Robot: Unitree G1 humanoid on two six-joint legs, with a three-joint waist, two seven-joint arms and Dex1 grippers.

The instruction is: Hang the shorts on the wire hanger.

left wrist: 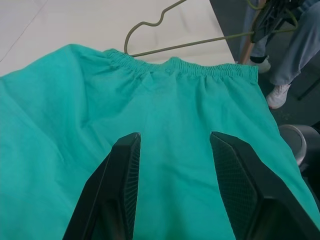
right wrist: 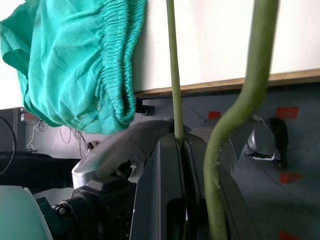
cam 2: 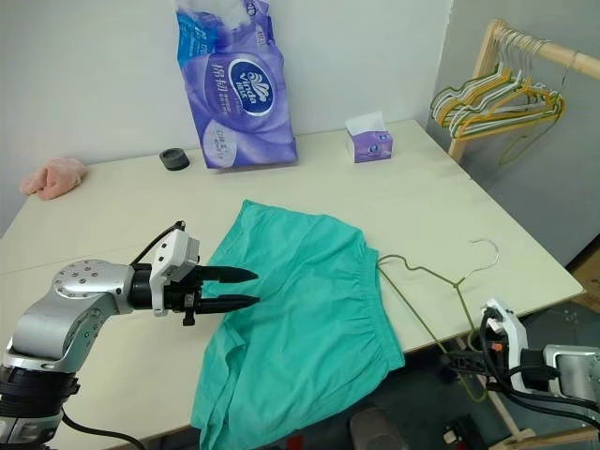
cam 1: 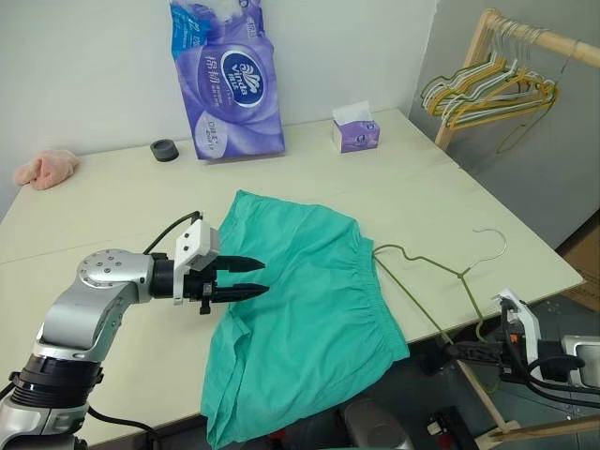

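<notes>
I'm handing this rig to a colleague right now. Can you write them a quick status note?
Left gripper: open, empty, hovering over the shorts.
Right gripper: shut on the hanger, off the table's near edge.
Shorts: flat on the table, one leg hanging over the near edge; waistband faces the hanger, which lies beside it.
Done: hanger gripped.
Left: thread the hanger into the shorts and hang them.

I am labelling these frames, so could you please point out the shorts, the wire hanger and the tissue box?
shorts [cam 1: 309, 300], left eye view, middle of the fabric.
wire hanger [cam 1: 417, 302], left eye view, long straight wire.
tissue box [cam 1: 357, 135], left eye view, front face.
</notes>
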